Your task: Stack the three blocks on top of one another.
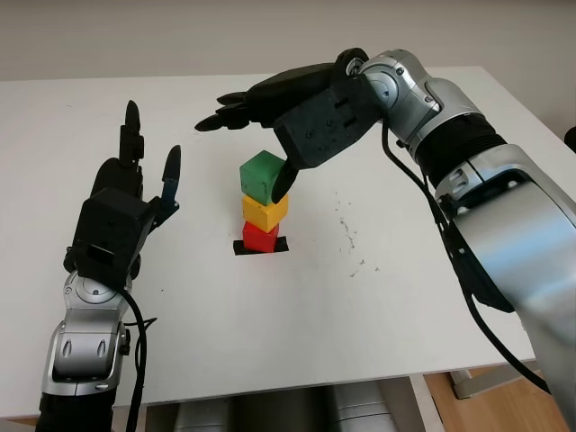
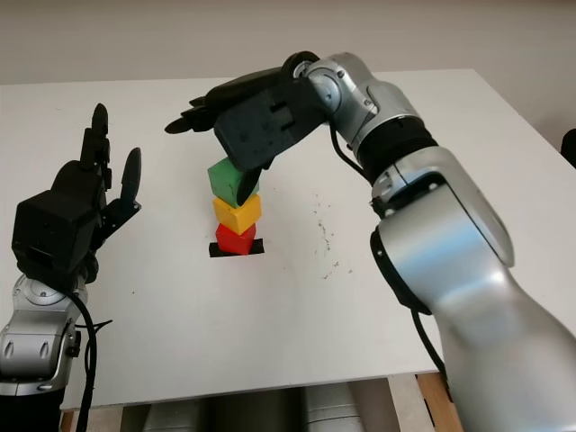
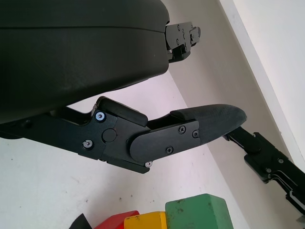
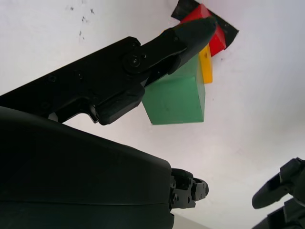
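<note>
Three blocks stand in one stack near the table's middle: a red block (image 1: 259, 238) at the bottom on a black mark (image 1: 240, 248), a yellow block (image 1: 264, 213) on it, and a green block (image 1: 261, 175) on top, turned slightly askew. My right hand (image 1: 252, 148) hovers over the stack, open. Its thumb (image 1: 286, 180) hangs down along the green block's (image 4: 176, 98) right side, touching or nearly touching it, while the other fingers reach out to the left above the block, clear of it. My left hand (image 1: 151, 144) is held upright to the left of the stack, open.
The white table (image 1: 360, 315) carries a few small dark specks (image 1: 346, 229) to the right of the stack. Its front edge runs beneath my left forearm, and a floor strip shows at the bottom right.
</note>
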Robot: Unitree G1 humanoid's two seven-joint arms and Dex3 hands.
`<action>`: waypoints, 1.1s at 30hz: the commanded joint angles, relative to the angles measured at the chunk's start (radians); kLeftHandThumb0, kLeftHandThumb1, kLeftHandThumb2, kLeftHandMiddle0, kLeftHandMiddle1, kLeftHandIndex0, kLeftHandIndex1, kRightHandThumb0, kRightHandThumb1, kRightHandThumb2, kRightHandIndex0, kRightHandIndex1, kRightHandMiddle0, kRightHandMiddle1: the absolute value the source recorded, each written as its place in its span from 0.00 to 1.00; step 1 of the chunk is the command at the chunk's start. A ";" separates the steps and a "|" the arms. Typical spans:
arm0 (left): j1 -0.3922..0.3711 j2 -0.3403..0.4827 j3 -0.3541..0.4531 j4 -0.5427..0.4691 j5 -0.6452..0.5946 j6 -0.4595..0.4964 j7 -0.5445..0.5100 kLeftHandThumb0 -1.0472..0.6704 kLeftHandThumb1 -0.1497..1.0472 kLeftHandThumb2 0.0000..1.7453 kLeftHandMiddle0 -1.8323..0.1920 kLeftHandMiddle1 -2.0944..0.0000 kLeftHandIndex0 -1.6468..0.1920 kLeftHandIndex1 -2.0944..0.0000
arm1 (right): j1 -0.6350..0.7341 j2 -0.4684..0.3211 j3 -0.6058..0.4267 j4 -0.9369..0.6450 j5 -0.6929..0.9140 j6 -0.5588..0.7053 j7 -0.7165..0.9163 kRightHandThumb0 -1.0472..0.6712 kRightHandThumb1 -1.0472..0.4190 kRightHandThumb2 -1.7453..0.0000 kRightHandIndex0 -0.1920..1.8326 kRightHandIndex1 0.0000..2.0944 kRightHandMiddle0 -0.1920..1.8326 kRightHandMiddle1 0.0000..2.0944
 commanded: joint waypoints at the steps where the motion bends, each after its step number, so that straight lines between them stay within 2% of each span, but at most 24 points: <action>1: -0.011 0.002 0.004 -0.005 -0.001 -0.004 0.003 0.13 1.00 0.39 1.00 0.98 0.99 0.97 | -0.045 -0.014 -0.023 -0.005 0.023 0.022 0.038 0.07 0.12 0.97 0.00 0.00 0.02 0.03; 5: -0.014 0.001 0.007 0.003 -0.007 -0.016 0.004 0.13 1.00 0.39 1.00 0.98 0.99 0.97 | -0.053 -0.042 -0.063 -0.020 0.065 0.054 0.100 0.04 0.10 0.96 0.00 0.00 0.00 0.02; 8: -0.014 0.001 0.012 0.008 -0.015 -0.026 0.006 0.14 1.00 0.39 1.00 0.98 0.99 0.97 | -0.028 -0.080 -0.109 -0.058 0.104 0.051 0.068 0.01 0.02 0.94 0.00 0.00 0.00 0.00; 13: -0.008 0.007 0.024 0.012 -0.024 -0.040 0.005 0.14 1.00 0.39 1.00 0.99 0.99 0.98 | 0.114 -0.149 -0.244 -0.122 0.245 0.052 -0.004 0.04 0.00 0.67 0.00 0.00 0.00 0.00; 16: -0.006 0.010 0.036 0.017 -0.035 -0.043 0.000 0.15 1.00 0.39 1.00 0.99 1.00 0.98 | 0.201 -0.154 -0.316 -0.142 0.325 0.108 -0.043 0.06 0.00 0.61 0.00 0.00 0.00 0.00; 25: -0.007 0.010 0.039 0.032 -0.049 -0.052 -0.011 0.15 1.00 0.39 1.00 1.00 0.99 0.97 | 0.401 -0.113 -0.398 -0.202 0.408 0.224 -0.190 0.12 0.00 0.59 0.00 0.00 0.00 0.00; 33: 0.007 0.014 0.043 0.038 -0.042 -0.063 -0.004 0.17 1.00 0.41 1.00 1.00 1.00 0.98 | 0.508 -0.065 -0.436 -0.276 0.451 0.288 -0.282 0.08 0.00 0.59 0.00 0.00 0.00 0.00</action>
